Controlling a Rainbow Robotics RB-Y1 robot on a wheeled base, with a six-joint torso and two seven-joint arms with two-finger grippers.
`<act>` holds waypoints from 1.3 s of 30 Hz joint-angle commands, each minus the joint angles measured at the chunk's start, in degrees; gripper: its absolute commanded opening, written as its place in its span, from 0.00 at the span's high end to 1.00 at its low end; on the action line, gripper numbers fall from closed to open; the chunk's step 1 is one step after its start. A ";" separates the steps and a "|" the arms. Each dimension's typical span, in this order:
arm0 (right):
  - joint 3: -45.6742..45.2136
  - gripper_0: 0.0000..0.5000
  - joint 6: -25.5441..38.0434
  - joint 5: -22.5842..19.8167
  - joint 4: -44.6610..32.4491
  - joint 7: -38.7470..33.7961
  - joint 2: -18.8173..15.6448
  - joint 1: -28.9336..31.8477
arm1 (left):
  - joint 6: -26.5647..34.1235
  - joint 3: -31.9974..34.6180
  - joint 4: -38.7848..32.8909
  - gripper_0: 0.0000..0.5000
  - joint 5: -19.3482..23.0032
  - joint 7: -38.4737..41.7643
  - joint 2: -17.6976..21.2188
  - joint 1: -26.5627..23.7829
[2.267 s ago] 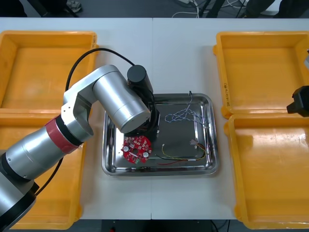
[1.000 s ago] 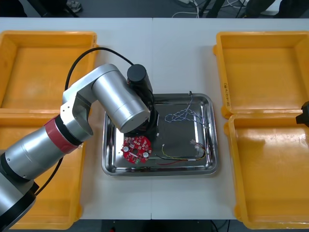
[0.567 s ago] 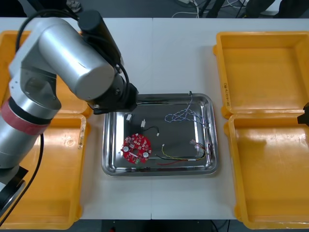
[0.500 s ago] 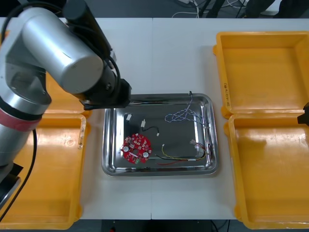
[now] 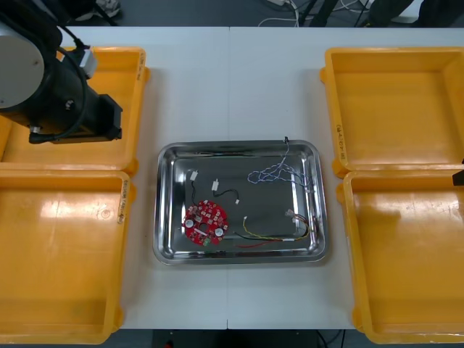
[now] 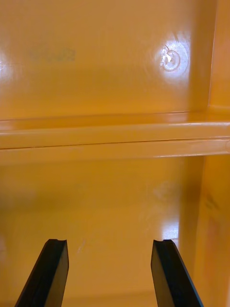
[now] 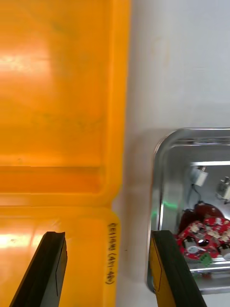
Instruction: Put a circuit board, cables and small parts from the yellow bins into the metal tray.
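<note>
The left gripper point(image 7: 106, 234) hung above the two rectangular yellow plastic bins on the left point(image 5: 72, 168), its fingers apart. The right gripper point(image 6: 110, 241) hung above the shared rims of the right yellow bins point(image 6: 115, 136), fingers apart. The round red circuit board point(image 5: 204, 222) lay in the near-left part of the shiny rectangular metal tray point(image 5: 165, 250), apart from the twisted blue and white cable point(image 5: 272, 171).

Light table point(image 5: 239, 87), plain and pale, with a thin seam point(image 5: 229, 80) running from far edge to near edge along the middle. Beyond the far edge, dark floor point(image 5: 203, 11) with loose white and black cords point(image 5: 288, 6).
</note>
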 commanded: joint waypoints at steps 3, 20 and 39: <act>-2.02 0.00 0.89 -0.53 -1.56 -2.60 -2.50 0.54 | 0.44 6.91 -2.14 0.00 1.72 -8.37 5.56 5.02; -2.02 0.00 0.89 -0.53 -1.56 -2.60 -2.50 0.54 | 0.44 20.18 -2.76 0.00 6.38 -21.82 9.25 16.09; -2.02 0.00 0.89 -0.53 -1.56 -2.60 -2.50 0.54 | -4.35 24.58 -5.40 0.00 6.20 -24.19 9.52 27.78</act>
